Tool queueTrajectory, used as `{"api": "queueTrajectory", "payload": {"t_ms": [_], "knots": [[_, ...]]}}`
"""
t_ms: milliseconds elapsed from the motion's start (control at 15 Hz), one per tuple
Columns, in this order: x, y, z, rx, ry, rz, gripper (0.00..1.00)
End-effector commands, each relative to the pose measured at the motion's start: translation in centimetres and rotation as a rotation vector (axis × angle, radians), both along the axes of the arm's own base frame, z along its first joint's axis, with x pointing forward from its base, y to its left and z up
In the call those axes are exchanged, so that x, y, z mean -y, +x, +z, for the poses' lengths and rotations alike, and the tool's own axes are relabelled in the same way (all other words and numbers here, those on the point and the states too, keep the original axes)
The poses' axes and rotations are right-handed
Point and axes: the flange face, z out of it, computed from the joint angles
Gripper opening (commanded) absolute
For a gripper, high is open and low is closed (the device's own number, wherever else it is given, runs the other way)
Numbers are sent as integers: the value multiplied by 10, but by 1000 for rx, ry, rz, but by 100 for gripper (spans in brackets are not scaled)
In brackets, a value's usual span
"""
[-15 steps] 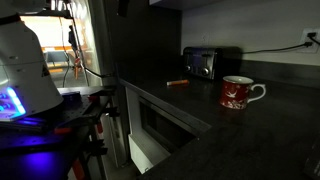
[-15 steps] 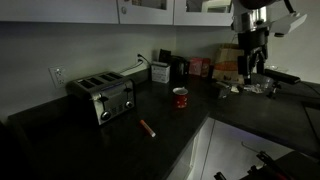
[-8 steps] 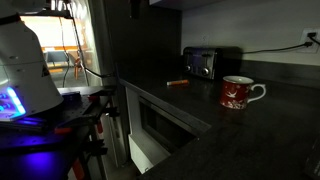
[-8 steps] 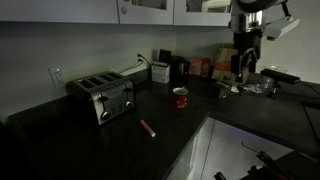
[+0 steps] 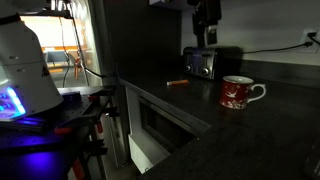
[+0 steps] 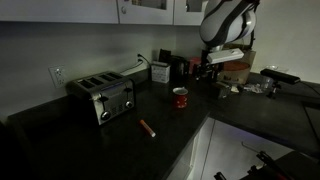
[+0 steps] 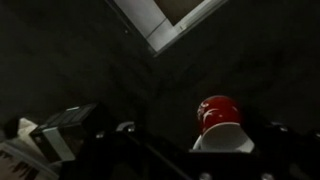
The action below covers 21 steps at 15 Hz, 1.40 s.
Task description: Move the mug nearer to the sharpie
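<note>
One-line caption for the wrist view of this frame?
Wrist camera looking down on the dark countertop, with the red mug low in frame, right of centre, not yet grasped.

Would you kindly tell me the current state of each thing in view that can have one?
mug: upright on the counter, not gripped.
sharpie: lying flat on the counter, apart from the mug.
toaster: standing on the counter near the wall.
gripper: in the air above the counter, touching nothing; fully open.

Red mug (image 5: 237,93) w/ white pattern
</note>
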Motion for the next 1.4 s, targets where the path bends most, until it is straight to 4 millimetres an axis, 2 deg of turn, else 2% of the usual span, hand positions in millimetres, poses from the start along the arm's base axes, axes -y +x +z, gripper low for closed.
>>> {"api": "queueTrajectory", "payload": {"t_ms": [0, 267, 467, 600, 667, 867, 1333], "knots": [[8, 68, -36, 5, 84, -181, 100], [28, 119, -74, -18, 206, -352, 100], [40, 139, -95, -32, 264, -401, 100], [44, 146, -104, -55, 290, -417, 98], [45, 148, -108, -71, 309, -419, 81], [49, 150, -114, -103, 324, -422, 64], [48, 140, -138, -191, 340, -378, 9]]}}
